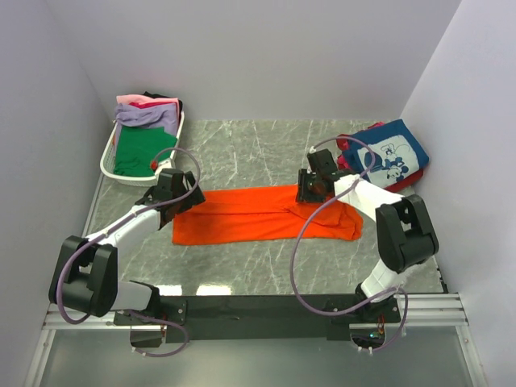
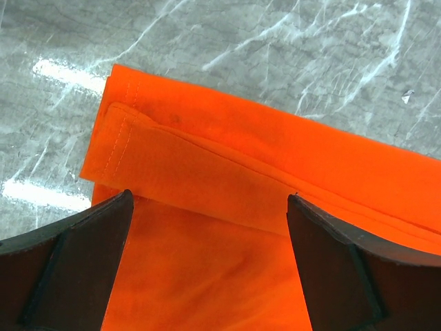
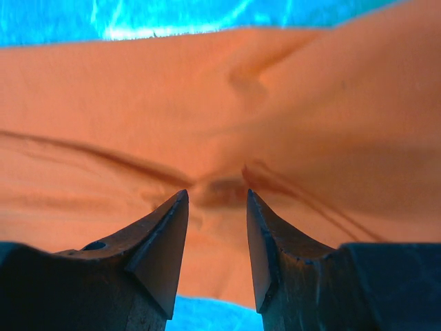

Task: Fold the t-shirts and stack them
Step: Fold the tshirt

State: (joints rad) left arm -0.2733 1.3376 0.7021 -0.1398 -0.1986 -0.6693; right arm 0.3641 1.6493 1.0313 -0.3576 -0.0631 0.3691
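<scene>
Orange and folded into a long band, the t-shirt (image 1: 242, 216) lies across the marble surface (image 1: 242, 153), its long axis running left to right, one end per arm. My left fingers (image 2: 83, 262) hang spread wide just above its left end. My right fingers (image 3: 162, 241) are closing on a pucker of cloth near the right end. Next, I judge, comes an end-over-end fold.

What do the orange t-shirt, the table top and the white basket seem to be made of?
Orange t-shirt: soft matte cloth, likely cotton; stitched hem, creases.
Table top: glossy grey marble-look surface, maybe laminate; white veins, reflections.
White basket: probably plastic; slatted rim.
</scene>
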